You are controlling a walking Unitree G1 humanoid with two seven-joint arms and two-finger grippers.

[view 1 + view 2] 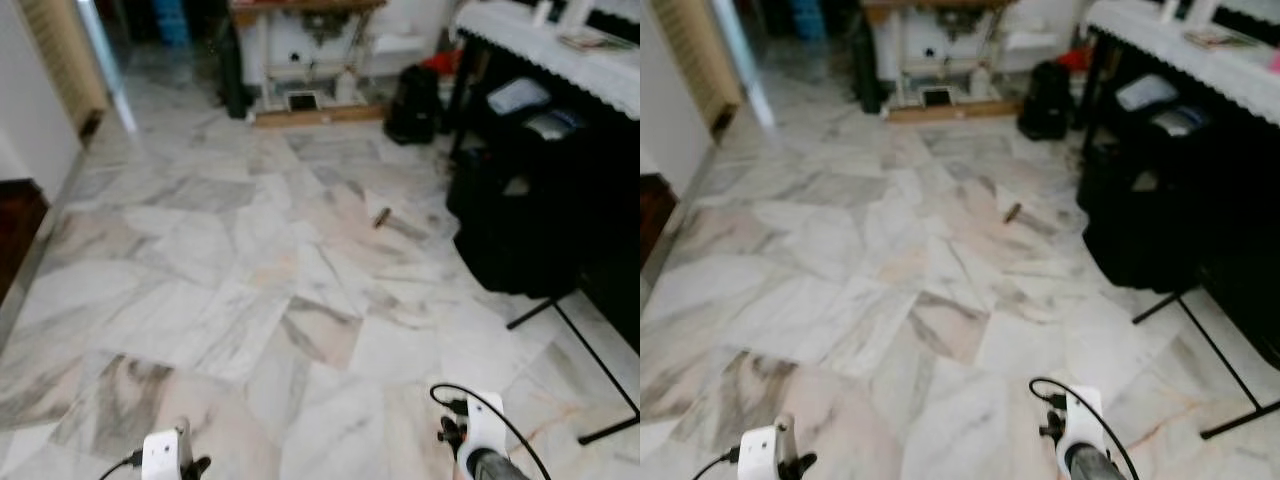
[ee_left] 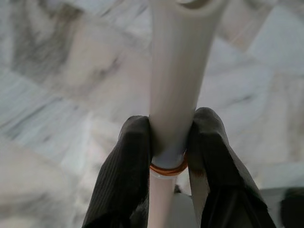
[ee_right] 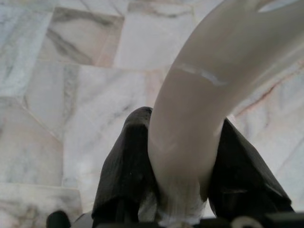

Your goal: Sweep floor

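Both grippers clamped on pale handles above the marble floor (image 1: pixel 250 260).

Left gripper (image 2: pixel 168 142) pinches a white pole (image 2: pixel 173 71); right gripper (image 3: pixel 185 161) squeezes a curved cream handle (image 3: pixel 209 95).

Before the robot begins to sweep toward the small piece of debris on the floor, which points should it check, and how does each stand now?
1. Left gripper shut on the white handle: ok.
2. Right gripper shut on the curved white handle: ok.
3. Debris located on the marble floor ahead, slightly to the right: ok.
4. Path to the debris free of obstacles: ok, only bare tiles between.
5. Room on the right side: not ok, the black stand legs and black bags are near.
6. Which tool heads the handles carry: cannot tell.
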